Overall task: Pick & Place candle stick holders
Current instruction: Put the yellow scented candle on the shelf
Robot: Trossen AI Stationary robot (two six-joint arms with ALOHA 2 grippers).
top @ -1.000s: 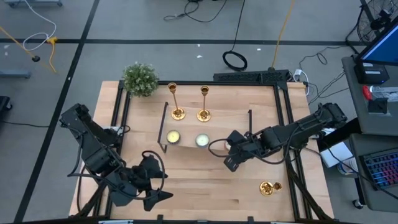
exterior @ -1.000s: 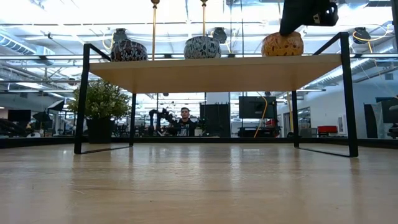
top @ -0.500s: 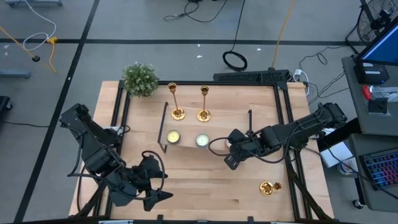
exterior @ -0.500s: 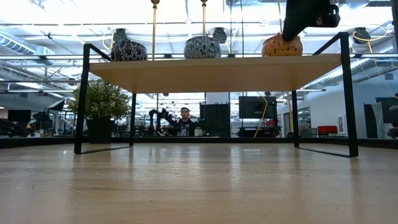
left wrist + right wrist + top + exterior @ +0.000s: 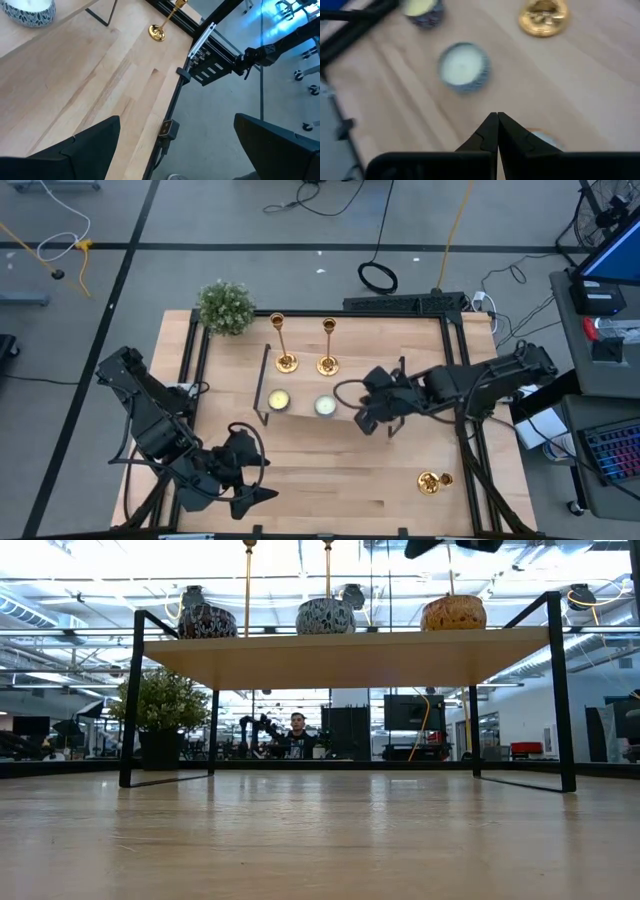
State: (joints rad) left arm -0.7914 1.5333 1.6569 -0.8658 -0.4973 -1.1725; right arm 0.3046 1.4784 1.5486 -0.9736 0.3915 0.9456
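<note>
while the left gripper (image 5: 262, 494) waits at the near left edge of the table (image 5: 330, 480) with its fingers (image 5: 75, 150) spread wide and nothing between them, the right gripper (image 5: 362, 423) hangs over the right part of the wooden shelf (image 5: 300, 385), its two fingers (image 5: 496, 131) pressed together tip to tip and holding nothing; two of the candle stick holders (image 5: 283, 345) stand upright side by side on the far half of the shelf, near the small green plant (image 5: 225, 306) at the table's far left corner, and the low view shows their thin stems (image 5: 248, 585) rising past the top edge; the third candle stick holder (image 5: 433, 482) stands upright on the bare table near the near right corner, well apart from both grippers, and the left wrist view catches it with its round base (image 5: 157, 33) flat on the table; two tealight candles (image 5: 278, 400) sit on the near half of the shelf, the one (image 5: 325, 406) closer to the right gripper just beside it, and a third candle (image 5: 452, 612) shows in the low view at the shelf's right end; in the right wrist view a white candle (image 5: 464, 66) and a gold base (image 5: 543, 19) lie beyond the closed fingertips; a person (image 5: 295, 730) sits far off in the room behind the table
</note>
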